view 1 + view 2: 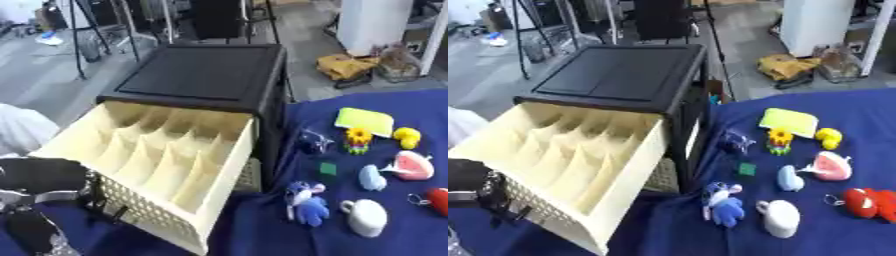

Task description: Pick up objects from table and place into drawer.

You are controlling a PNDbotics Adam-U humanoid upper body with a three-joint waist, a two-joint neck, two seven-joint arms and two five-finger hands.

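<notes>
Left hand (pixel 35 187) sits by the front corner of the open drawer (pixel 157 160), fingers not clear enough to call. Right hand isn't showing. The toys lie on the blue cloth (pixel 833 235); I'd grab the blue plush (pixel 726 205) first, it's nearest.

cream drawer (pixel 157 165), navy tablecloth (pixel 385 100), white cup (pixel 366 217)

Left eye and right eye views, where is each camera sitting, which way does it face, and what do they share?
Left eye view: in the head, looking down at the open cream drawer; the left arm shows at lower left.
Right eye view: same head, set slightly to the right, showing less of that arm.
Shared: the drawer, black cabinet, blue cloth and small toys, including a white cup.
</notes>
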